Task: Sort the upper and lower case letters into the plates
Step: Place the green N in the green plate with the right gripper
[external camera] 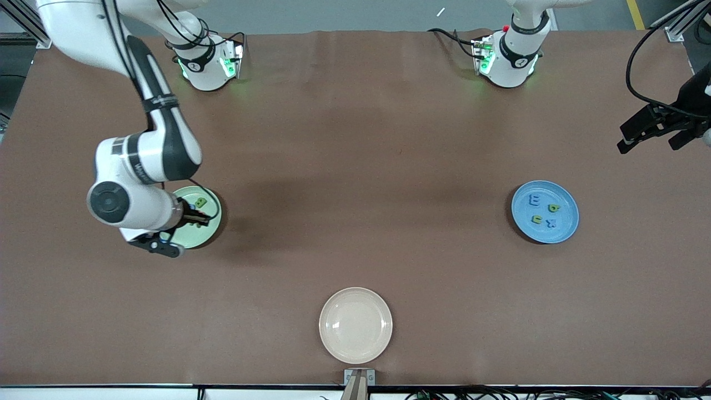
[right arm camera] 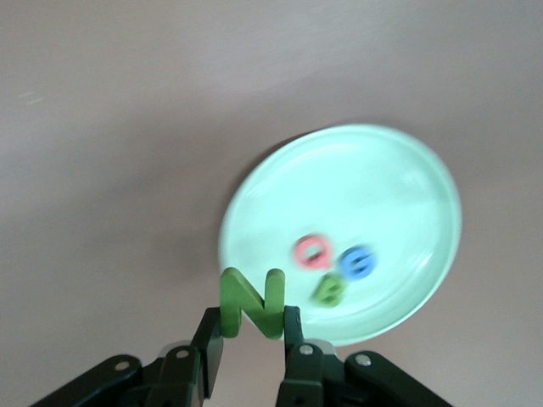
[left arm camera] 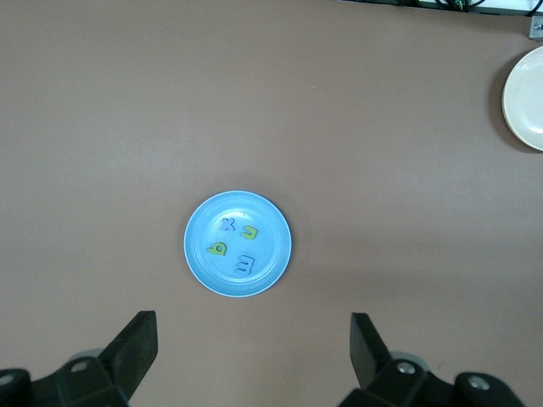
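Observation:
My right gripper [right arm camera: 252,329] is shut on a green letter N [right arm camera: 252,303], held upright over the edge of the pale mint plate [right arm camera: 365,186]. In that plate lie a pinkish red letter [right arm camera: 314,251], a blue one [right arm camera: 360,261] and a green one [right arm camera: 329,291]. In the front view the right arm covers part of the mint plate [external camera: 201,236]. The blue plate [external camera: 564,194] holds several letters, green and blue [left arm camera: 246,264]. My left gripper [left arm camera: 252,339] hangs open and empty, high over the left arm's end of the table [external camera: 650,141].
A cream-white plate [external camera: 355,325] sits bare near the table's front edge, midway between the two arms' ends. Both arm bases stand along the table's edge farthest from the front camera.

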You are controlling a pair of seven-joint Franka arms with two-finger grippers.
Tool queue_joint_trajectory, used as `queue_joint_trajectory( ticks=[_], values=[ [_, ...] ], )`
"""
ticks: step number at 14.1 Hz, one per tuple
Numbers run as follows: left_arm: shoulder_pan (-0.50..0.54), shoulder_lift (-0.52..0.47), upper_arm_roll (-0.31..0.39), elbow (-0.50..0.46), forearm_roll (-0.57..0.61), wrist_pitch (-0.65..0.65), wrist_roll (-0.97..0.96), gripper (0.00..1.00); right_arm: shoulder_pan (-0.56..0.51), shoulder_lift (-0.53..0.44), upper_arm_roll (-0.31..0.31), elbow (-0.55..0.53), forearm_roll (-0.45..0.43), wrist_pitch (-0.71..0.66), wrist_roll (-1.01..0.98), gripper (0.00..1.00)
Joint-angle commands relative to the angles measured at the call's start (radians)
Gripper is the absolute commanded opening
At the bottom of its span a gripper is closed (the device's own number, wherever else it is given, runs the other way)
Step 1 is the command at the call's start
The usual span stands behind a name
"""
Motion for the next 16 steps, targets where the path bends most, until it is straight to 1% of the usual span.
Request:
queue_joint_trajectory(
  ticks=[1,2,3,6,8,9,10,11,12,13,16],
  values=[
    [0.000,0.006,-0.010,0.034,0.004,-0.025,0.005,1.00,-0.059,0.025,0.023,-0.102,0.000,0.125,-0.043,0.00],
    [0.003,0.006,-0.015,0.037,0.001,-0.025,0.005,1.00,-0.082,0.025,0.023,-0.140,0.000,0.175,-0.054,0.00],
    [0.008,0.006,-0.013,0.037,-0.003,-0.027,0.006,1.00,-0.091,0.034,0.023,-0.148,0.002,0.186,-0.063,0.01],
    [0.008,0.006,-0.009,0.037,-0.003,-0.027,0.006,1.00,-0.089,0.049,0.024,-0.197,0.010,0.245,-0.062,0.01],
    [0.008,0.006,-0.012,0.037,-0.003,-0.027,0.006,1.00,-0.089,0.049,0.024,-0.203,0.010,0.236,-0.062,0.04],
    [0.008,0.006,-0.012,0.037,-0.003,-0.027,0.006,1.00,-0.091,0.049,0.023,-0.202,0.010,0.232,-0.062,0.27],
    [0.008,0.006,-0.012,0.037,-0.003,-0.029,0.006,1.00,-0.091,0.049,0.024,-0.199,0.010,0.229,-0.062,0.99],
    [0.008,0.006,-0.013,0.037,-0.003,-0.027,0.006,1.00,-0.096,0.046,0.023,-0.188,0.010,0.217,-0.065,1.00],
    [0.006,0.006,-0.013,0.037,-0.003,-0.027,0.006,1.00,-0.106,0.046,0.023,-0.158,0.010,0.172,-0.068,1.00],
    [0.003,0.006,-0.015,0.037,-0.005,-0.027,0.006,1.00,-0.114,0.046,0.023,-0.116,0.008,0.110,-0.082,1.00],
    [0.002,0.009,-0.015,0.039,0.001,-0.027,0.006,1.00,-0.149,0.034,0.021,0.038,-0.006,-0.105,-0.247,1.00]
  ],
)
